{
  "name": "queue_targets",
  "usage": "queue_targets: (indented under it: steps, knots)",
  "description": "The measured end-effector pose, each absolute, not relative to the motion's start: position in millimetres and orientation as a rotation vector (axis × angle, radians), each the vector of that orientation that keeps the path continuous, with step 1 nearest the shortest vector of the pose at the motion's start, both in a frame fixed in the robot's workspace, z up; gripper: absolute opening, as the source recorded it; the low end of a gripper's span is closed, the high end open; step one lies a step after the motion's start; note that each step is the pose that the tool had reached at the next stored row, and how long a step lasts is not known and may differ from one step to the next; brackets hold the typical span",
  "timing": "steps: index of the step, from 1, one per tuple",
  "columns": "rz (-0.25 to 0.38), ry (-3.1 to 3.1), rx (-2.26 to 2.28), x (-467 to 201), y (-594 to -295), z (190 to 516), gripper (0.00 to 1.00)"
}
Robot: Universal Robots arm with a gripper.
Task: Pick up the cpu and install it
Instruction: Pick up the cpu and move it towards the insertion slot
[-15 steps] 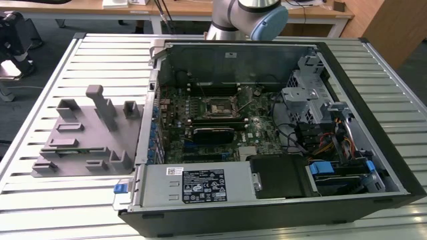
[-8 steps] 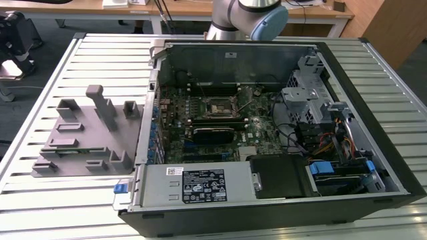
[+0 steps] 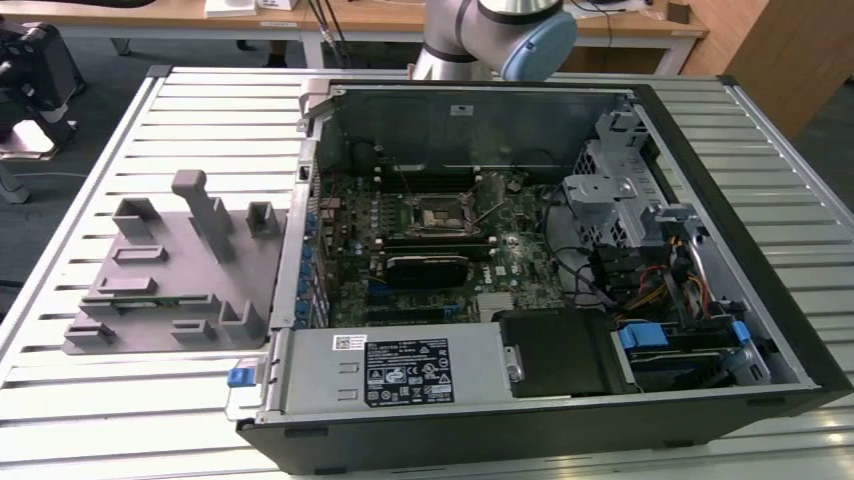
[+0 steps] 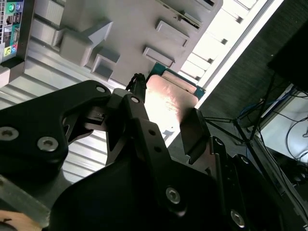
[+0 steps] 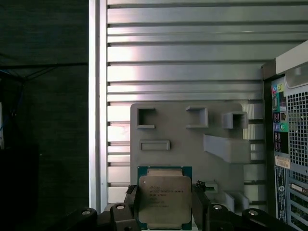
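Observation:
The cpu (image 5: 164,198), a flat square chip with a silver-grey metal top and green edge, sits between my gripper's (image 5: 164,207) two black fingers (image 5: 131,204), which are shut on its opposite sides. The second wrist view shows the same cpu (image 4: 171,94) held edgewise in the gripper (image 4: 166,108). It hangs well above the grey fixture plate (image 5: 183,144) on the slatted table. In the exterior view the motherboard's black socket frame (image 3: 438,215) lies inside the open computer case (image 3: 534,260), and part of the arm (image 3: 501,30) shows behind the case.
The grey fixture plate (image 3: 160,280) with upright blocks lies at the exterior view's left of the case. Inside the case are a drive cage (image 3: 627,190), cables (image 3: 641,280) and a power supply (image 3: 387,365). The table edge (image 5: 96,96) drops to dark floor.

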State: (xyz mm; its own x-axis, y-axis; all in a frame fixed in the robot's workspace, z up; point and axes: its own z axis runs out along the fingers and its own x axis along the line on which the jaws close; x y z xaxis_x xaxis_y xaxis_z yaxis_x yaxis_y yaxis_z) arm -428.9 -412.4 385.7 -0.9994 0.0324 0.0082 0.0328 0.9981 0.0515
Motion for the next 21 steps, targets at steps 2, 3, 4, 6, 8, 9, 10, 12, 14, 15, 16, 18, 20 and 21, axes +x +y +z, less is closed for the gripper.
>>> queue_targets:
  steps: [2,3,4,6,8,9,10,12,14,15,16,18,20,21]
  knots:
    - [-0.081,-3.133,-0.051,-427,-412,386,0.53]
    - [-0.081,-3.133,-0.051,-427,-412,386,0.53]
    - [-0.081,-3.133,-0.051,-426,-412,386,0.53]
    - [-0.081,-3.133,-0.051,-425,-412,386,0.53]
    - [-0.081,-3.133,-0.051,-423,-412,386,0.53]
    - [-0.081,-3.133,-0.051,-423,-412,386,0.53]
    - [-0.081,-3.133,-0.051,-422,-412,386,0.53]
    - [-0.081,-3.133,-0.051,-421,-412,386,0.53]
    - [-0.081,-3.133,-0.051,-419,-412,386,0.53]
    - [-0.081,-3.133,-0.051,-419,-412,386,0.53]
    - [-0.081,-3.133,-0.051,-418,-412,386,0.53]
    - [-0.081,-3.133,-0.051,-417,-412,386,0.53]
    - [-0.081,-3.133,-0.051,-415,-412,386,0.53]
    - [-0.081,-3.133,-0.051,-414,-412,386,0.53]
